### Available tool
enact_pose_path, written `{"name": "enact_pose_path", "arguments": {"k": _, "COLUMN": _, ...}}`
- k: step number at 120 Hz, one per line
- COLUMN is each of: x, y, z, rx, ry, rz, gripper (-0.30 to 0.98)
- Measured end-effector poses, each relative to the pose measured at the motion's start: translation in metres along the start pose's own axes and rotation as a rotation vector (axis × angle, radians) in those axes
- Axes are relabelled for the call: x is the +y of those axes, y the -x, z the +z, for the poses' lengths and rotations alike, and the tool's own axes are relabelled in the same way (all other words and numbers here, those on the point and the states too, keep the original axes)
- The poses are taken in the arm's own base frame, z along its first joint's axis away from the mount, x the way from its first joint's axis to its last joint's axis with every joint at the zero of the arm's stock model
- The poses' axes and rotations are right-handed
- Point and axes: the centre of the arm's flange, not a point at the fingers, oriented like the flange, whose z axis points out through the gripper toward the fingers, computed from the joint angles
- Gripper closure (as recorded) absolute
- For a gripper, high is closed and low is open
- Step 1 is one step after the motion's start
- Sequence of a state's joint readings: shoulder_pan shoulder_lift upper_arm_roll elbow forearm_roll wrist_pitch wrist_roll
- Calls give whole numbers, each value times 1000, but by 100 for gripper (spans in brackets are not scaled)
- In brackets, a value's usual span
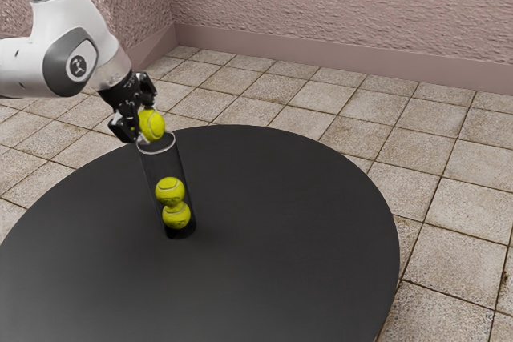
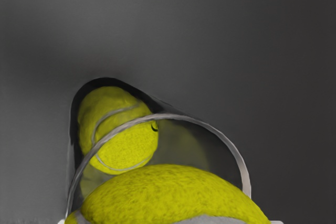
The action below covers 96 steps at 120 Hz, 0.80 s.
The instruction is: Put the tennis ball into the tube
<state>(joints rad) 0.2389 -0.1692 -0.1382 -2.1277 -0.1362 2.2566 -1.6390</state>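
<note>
Exterior view: end effector (image 1: 146, 122) clamped on tennis ball (image 1: 153, 125), fingers ball-width apart, ball just above tube (image 1: 164, 164) mouth.

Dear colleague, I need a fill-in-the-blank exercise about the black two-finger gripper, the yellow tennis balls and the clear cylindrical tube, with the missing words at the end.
1. The black two-finger gripper holds ____ yellow tennis ball at the tube's mouth.
2. The number of yellow tennis balls stacked low inside the tube is ____.
3. The clear cylindrical tube stands ____ on the black table, not on its side.
4. The beige floor is covered with square ____.

Missing words: one; two; upright; tiles.
</note>
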Motion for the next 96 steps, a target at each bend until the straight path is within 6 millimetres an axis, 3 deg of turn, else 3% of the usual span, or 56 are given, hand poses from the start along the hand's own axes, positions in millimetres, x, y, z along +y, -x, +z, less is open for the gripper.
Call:
{"name": "enact_pose_path", "arguments": {"k": 25, "x": 0, "y": -1, "z": -3, "rx": 2, "ry": 9, "rz": -3, "gripper": 12}}
{"name": "enact_pose_path", "arguments": {"k": 54, "x": -2, "y": 4, "z": -13, "rx": 13, "ry": -11, "rz": 32, "gripper": 4}}
{"name": "enact_pose_path", "arguments": {"k": 68, "x": 10, "y": 5, "z": -43, "rx": 30, "ry": -35, "rz": 190, "gripper": 2}}
{"name": "enact_pose_path", "arguments": {"k": 73, "x": 14, "y": 14, "z": -60, "rx": 41, "ry": -45, "rz": 289, "gripper": 2}}
{"name": "enact_pose_path", "arguments": {"k": 82, "x": 19, "y": 51, "z": -86, "rx": 74, "ry": -53, "rz": 524, "gripper": 1}}
{"name": "enact_pose_path", "arguments": {"k": 88, "x": 23, "y": 66, "z": -97, "rx": 83, "ry": -61, "rz": 646, "gripper": 1}}
{"name": "enact_pose_path", "arguments": {"k": 96, "x": 46, "y": 84, "z": -114, "rx": 76, "ry": -59, "rz": 784, "gripper": 1}}
